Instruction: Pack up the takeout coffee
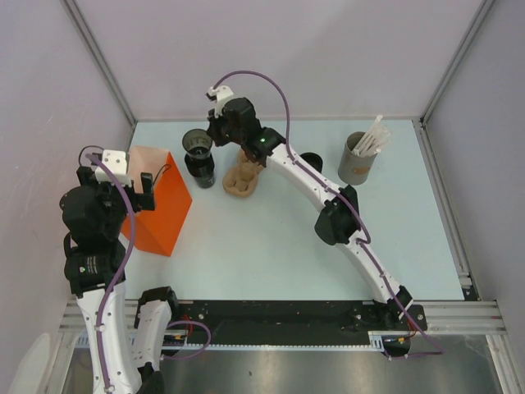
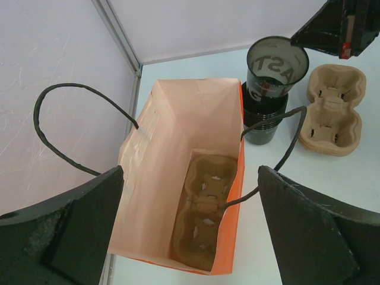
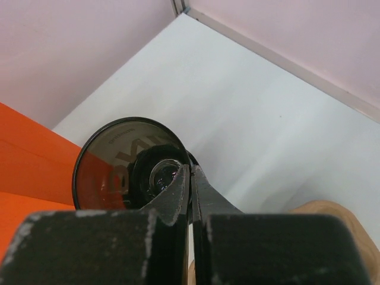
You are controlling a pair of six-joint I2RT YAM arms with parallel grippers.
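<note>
The takeout coffee [image 1: 312, 161], a small black lidded cup, stands at the back, partly hidden behind my right arm. The orange paper bag [image 1: 157, 201] stands open at the left, with a brown pulp carrier [image 2: 205, 208] lying in its bottom. My left gripper [image 2: 190, 237] is open and empty above the bag's mouth [image 2: 172, 119]. My right gripper [image 3: 191, 172] is shut on the rim of a smoky see-through cup [image 3: 113, 154]. It holds the cup on top of a black ribbed cup stack [image 2: 264, 122] beside the bag's far corner.
A second pulp carrier [image 1: 242, 179] lies right of the cup stack; it also shows in the left wrist view [image 2: 332, 110]. A grey-brown cylinder of white sticks [image 1: 358, 156] stands at the back right. The bag's black cord handles [image 2: 65, 107] arch over its mouth. Walls close the back and sides.
</note>
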